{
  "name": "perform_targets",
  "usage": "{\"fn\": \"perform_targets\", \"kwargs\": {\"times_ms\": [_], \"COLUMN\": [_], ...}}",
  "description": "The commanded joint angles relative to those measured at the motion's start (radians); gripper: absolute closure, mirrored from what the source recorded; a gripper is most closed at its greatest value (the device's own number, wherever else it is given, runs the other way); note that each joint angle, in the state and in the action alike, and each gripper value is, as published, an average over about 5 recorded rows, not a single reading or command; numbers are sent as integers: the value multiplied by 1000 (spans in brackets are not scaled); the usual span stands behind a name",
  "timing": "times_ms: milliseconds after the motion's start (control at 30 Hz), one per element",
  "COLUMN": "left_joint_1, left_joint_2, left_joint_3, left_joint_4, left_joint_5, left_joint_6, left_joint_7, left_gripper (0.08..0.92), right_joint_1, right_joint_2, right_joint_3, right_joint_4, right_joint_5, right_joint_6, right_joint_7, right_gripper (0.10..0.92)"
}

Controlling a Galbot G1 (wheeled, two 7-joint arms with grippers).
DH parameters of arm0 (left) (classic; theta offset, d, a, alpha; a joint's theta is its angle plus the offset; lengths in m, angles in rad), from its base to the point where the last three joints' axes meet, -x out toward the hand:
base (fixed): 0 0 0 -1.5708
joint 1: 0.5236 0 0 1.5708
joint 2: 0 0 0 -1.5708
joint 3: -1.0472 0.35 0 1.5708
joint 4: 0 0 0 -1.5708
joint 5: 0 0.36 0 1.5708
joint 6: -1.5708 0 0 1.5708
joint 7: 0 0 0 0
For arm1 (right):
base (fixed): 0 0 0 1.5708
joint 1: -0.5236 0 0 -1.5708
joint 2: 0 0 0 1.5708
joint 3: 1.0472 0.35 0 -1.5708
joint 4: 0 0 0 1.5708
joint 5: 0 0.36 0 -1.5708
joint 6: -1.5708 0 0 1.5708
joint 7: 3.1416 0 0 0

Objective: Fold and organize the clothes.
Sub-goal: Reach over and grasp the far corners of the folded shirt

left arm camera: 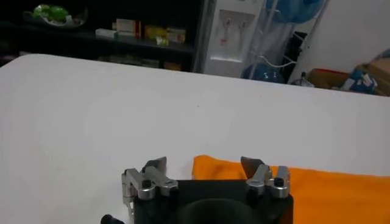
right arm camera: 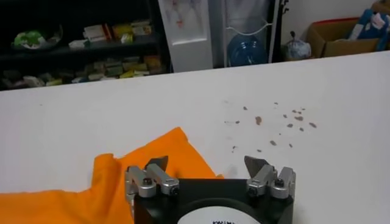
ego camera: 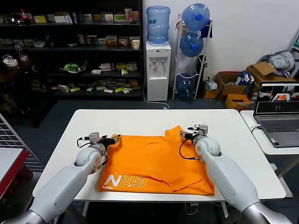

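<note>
Both open claws flank orange T-shirt's [ego camera: 156,161] far corners.

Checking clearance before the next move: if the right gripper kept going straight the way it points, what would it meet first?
Probably the orange T-shirt: the open right gripper points down at the orange T-shirt's corner.

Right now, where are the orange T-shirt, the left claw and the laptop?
orange T-shirt [ego camera: 154,161], head view, middle of the fabric.
left claw [ego camera: 115,138], head view, between its fingertips.
laptop [ego camera: 279,125], head view, keyboard.
</note>
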Motion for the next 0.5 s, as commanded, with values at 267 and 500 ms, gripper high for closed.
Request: {"fn": "perform_targets", "kwargs": {"times_ms": [267, 500], "left_joint_1": [-19, -4], "left_joint_2": [1, 10], "left_joint_3": [28, 23], "left_joint_4": [25, 14], "left_joint_5": [12, 10], "left_joint_6": [4, 2], "left_joint_7": [-9, -7], "left_gripper": [294, 476], "right_joint_1": [34, 30], "right_joint_2": [53, 47], "right_joint_3": [-25, -29], "right_joint_4": [-72, -61], "right_joint_5": [-19, -8], "right_joint_6": [-9, -14], "right_joint_7": [-30, -26], "right_gripper": [363, 571]}}
